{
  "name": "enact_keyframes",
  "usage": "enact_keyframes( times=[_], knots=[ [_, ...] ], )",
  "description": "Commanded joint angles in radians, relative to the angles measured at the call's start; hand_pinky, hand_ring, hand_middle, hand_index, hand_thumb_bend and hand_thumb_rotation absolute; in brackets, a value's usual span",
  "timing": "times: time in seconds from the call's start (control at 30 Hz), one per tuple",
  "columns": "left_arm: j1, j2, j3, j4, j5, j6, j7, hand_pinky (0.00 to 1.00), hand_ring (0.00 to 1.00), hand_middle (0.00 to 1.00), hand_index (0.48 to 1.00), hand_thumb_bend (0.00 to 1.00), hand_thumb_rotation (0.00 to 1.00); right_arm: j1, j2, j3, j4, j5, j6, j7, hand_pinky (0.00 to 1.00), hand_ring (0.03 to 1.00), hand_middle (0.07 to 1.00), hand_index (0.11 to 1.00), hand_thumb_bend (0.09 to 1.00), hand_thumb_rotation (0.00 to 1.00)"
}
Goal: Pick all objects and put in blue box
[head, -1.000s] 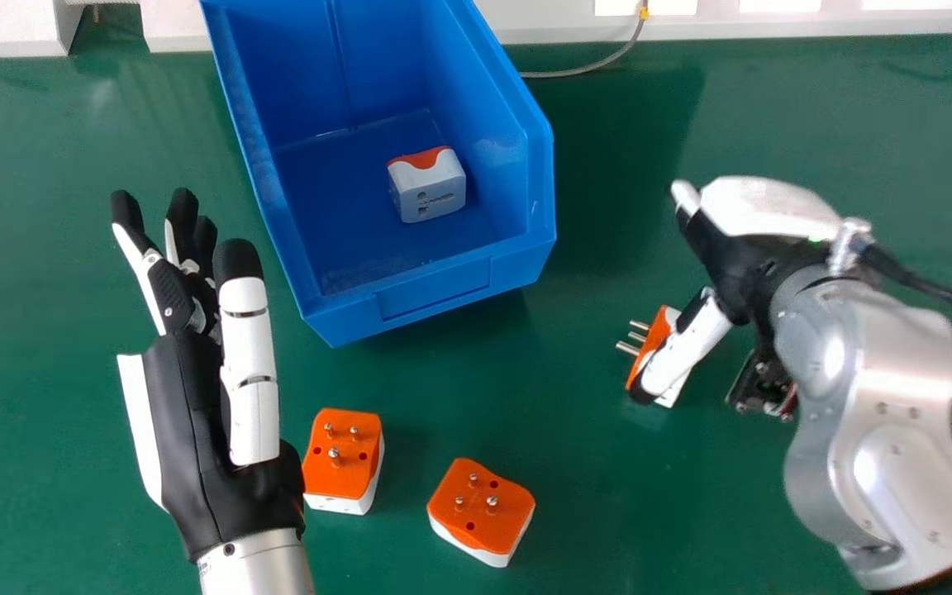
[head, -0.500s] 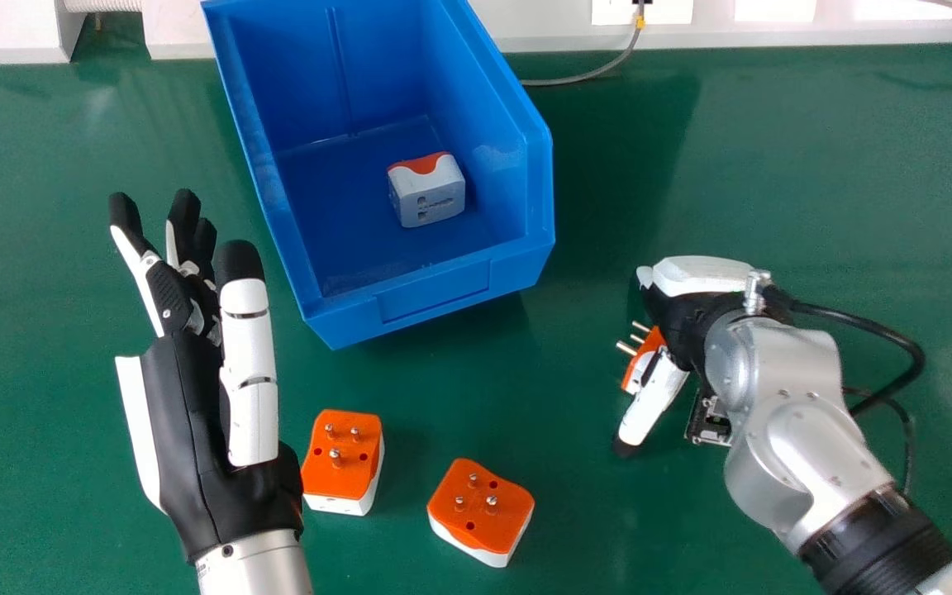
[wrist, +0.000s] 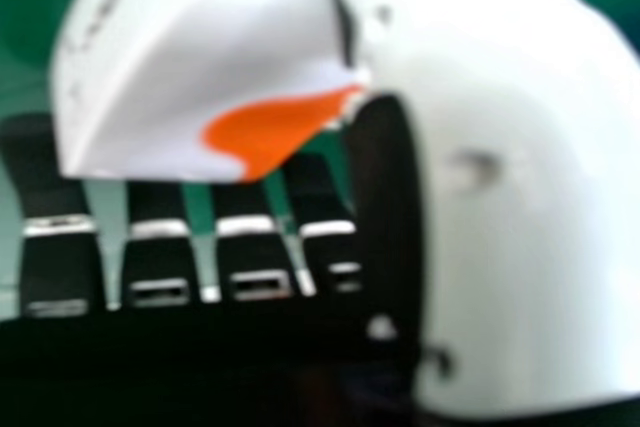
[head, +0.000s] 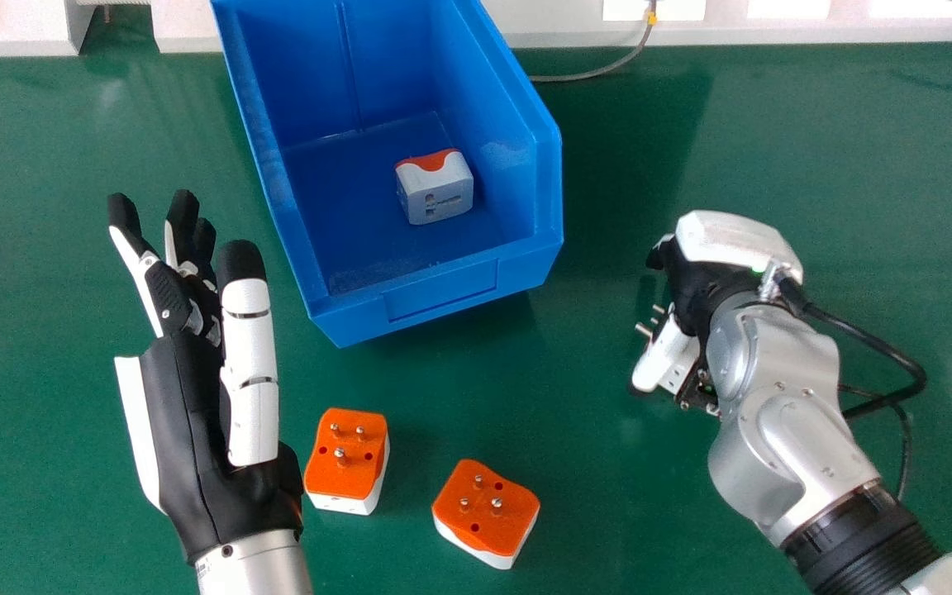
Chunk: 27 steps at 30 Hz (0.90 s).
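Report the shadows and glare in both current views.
Head view: the box shades the table along its right side and below its front wall; the silver right arm has bright highlights. Right hand view: the thumb and the plug's upper face look bright, while the bottom edge falls nearly black.

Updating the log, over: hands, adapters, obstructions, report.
Left hand open, idle. Right hand at adapter, grip unconfirmed. Two more on table, one in blue box. Its right wall likely needs lifting over.
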Motion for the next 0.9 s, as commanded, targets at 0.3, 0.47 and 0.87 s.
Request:
enact_keyframes(
  times=[0.3,0.47,0.87],
  knots=[
    [0.000,-0.102,-0.018,-0.019,0.001,-0.009,0.005,0.96,0.98,0.98,0.961,0.55,0.75,0.017,-0.013,0.017,-0.012,0.062,-0.027,-0.024,0.32,0.434,0.492,0.749,0.537,0.00],
    [-0.005,-0.101,-0.019,-0.018,0.000,-0.009,0.002,0.97,0.99,0.98,0.962,0.55,0.75,0.014,-0.026,0.023,-0.035,0.054,-0.032,-0.030,0.36,0.480,0.492,0.726,0.541,0.00],
    [-0.013,-0.095,-0.013,-0.013,0.005,-0.014,0.000,0.97,0.99,0.98,0.967,0.53,0.77,0.191,-0.061,-0.069,-0.500,0.039,-0.080,-0.138,0.29,0.387,0.475,0.537,0.513,0.00]
  ],
)
